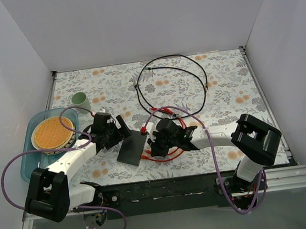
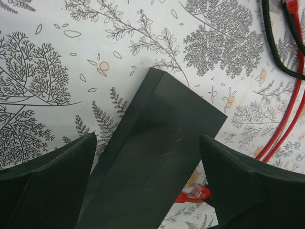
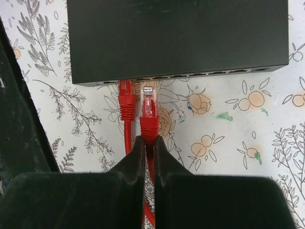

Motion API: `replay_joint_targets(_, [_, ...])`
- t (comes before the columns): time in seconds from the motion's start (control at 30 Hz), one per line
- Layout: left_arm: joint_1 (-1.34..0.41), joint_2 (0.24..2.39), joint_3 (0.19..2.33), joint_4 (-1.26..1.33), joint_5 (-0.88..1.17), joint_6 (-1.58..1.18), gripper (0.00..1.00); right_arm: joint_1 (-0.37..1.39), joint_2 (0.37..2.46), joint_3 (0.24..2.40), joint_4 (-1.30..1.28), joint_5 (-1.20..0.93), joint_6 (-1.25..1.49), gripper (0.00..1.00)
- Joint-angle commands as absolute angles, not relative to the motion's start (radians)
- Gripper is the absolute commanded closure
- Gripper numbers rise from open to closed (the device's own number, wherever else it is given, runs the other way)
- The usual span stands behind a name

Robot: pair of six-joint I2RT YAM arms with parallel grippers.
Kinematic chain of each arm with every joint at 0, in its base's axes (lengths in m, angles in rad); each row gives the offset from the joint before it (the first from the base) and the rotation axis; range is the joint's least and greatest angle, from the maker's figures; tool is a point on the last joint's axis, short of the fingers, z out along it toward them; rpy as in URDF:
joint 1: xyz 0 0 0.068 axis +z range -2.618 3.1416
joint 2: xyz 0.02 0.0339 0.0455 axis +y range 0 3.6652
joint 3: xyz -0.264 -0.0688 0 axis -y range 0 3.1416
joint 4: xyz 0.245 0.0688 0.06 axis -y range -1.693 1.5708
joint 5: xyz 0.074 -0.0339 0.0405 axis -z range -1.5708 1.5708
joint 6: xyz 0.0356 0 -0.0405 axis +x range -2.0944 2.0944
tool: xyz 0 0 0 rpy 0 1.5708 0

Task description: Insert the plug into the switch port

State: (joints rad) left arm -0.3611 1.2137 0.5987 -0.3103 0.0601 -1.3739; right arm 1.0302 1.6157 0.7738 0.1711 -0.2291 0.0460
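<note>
Right gripper (image 3: 149,143) at 6 o'clock, fingers pinched on the red boot of the plug (image 3: 149,107). Clear tip points to 12 o'clock, at the switch (image 3: 176,38) port row; possibly not entered. Second red plug (image 3: 126,102) seated just beside it, 9 o'clock side.

Switch (image 3: 176,38) far side beyond upper edge; plug cable (image 3: 149,128) behind right gripper (image 3: 149,143).

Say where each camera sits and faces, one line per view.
Top external: above, behind the bases, looking down at the table; left arm and right arm show.
Left wrist: over the switch, facing down; its open fingers frame it.
Right wrist: low, facing the switch's port edge; shut fingers pinch the red plug.
Wrist views share the switch.
</note>
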Motion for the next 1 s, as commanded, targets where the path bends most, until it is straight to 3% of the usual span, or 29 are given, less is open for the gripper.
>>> replay_joint_targets(0.0, [-0.354, 1.221, 0.574, -0.276, 0.078, -1.381, 0.12, 1.046, 1.643, 0.781, 0.181, -0.189, 0.057, 0.99])
replay_joint_targets(0.97, [-0.354, 1.232, 0.560, -0.252, 0.140, -1.378, 0.16, 1.086, 1.761, 0.905, 0.049, -0.127, 0.049, 0.99])
